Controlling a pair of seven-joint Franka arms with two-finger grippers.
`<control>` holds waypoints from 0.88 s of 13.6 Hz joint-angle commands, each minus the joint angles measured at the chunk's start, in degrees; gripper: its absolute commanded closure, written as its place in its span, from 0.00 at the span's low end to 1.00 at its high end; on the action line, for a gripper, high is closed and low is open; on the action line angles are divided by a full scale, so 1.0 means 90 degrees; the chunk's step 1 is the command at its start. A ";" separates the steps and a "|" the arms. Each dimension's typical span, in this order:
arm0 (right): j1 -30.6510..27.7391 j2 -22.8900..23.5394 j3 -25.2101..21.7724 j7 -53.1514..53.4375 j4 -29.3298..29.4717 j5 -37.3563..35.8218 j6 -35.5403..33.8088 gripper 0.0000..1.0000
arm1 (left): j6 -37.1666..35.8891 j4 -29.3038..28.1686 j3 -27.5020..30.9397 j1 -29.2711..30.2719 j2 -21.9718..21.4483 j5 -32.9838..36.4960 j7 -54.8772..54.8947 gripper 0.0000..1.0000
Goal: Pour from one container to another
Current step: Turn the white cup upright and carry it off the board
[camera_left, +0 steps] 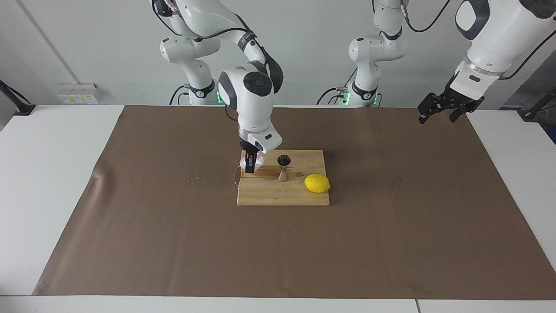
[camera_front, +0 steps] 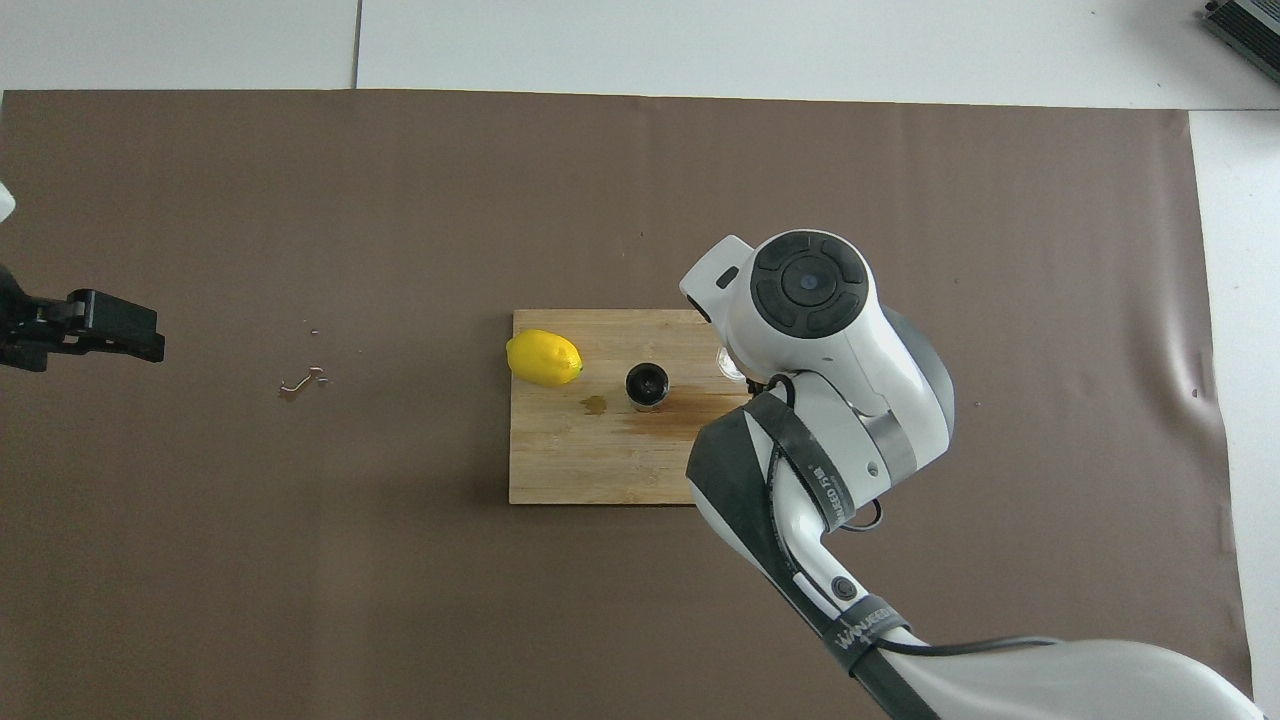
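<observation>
A brown mat point(camera_left: 278, 243) covers most of a white table point(camera_left: 52, 174) set against a pale wall. At the middle of the facing view lies a wooden board point(camera_left: 282, 193), with a dark wet stain on its surface near the jigger and a few droplets on the mat toward the right arm's end.

The right arm comes down from the upper left of the facing view, its forearm bent steeply and its wrist pointing almost straight down over the board's edge. The right gripper point(camera_left: 249, 164) has its black fingers closed around the cup point(camera_left: 256, 161), which is at the board's edge toward the right arm's end; whether the cup rests on the board or is held above it cannot be told. In the overhead view the arm's wrist hides nearly all of the cup.

The jigger point(camera_left: 283, 167) stands upright on the board just beside the cup, its open mouth up. The lemon point(camera_left: 317, 183) lies on the board, at the left arm's end.

The left arm waits raised at the upper right of the facing view, its gripper point(camera_left: 443, 111) over the mat's edge, fingers spread and holding nothing.
</observation>
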 commanded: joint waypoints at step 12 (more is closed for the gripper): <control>-0.2207 -0.0632 0.0091 -0.3692 -0.2473 0.2005 0.1676 0.79 | 0.0119 -0.0081 0.0063 -0.0084 -0.0035 -0.0039 0.0047 0.00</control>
